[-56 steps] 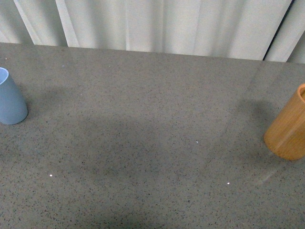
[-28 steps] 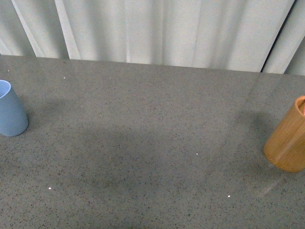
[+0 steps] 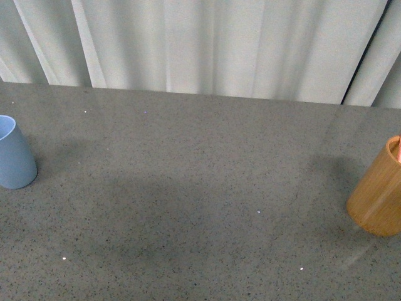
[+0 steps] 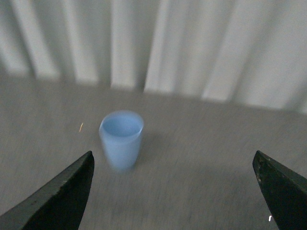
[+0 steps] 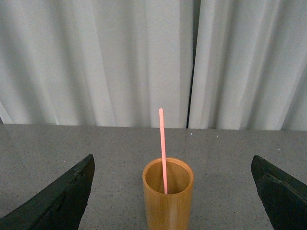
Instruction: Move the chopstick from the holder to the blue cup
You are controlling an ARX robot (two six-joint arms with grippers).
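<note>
The light blue cup (image 3: 14, 162) stands at the table's far left in the front view, and ahead of my left gripper (image 4: 175, 191) in the left wrist view (image 4: 121, 140), blurred and empty. The left jaws are wide open with nothing between them. The orange-tan holder (image 3: 381, 194) stands at the far right edge of the front view. In the right wrist view the holder (image 5: 168, 201) stands between the wide-open jaws of my right gripper (image 5: 172, 196), with one pink-red chopstick (image 5: 162, 148) standing upright in it. Neither arm shows in the front view.
The grey speckled table (image 3: 200, 188) runs between cup and holder. White pleated curtains (image 3: 207, 44) hang along the table's far edge.
The front view has tilted upward: the table's far edge, the cup and the holder all sit lower in the frame, and more curtain shows.
</note>
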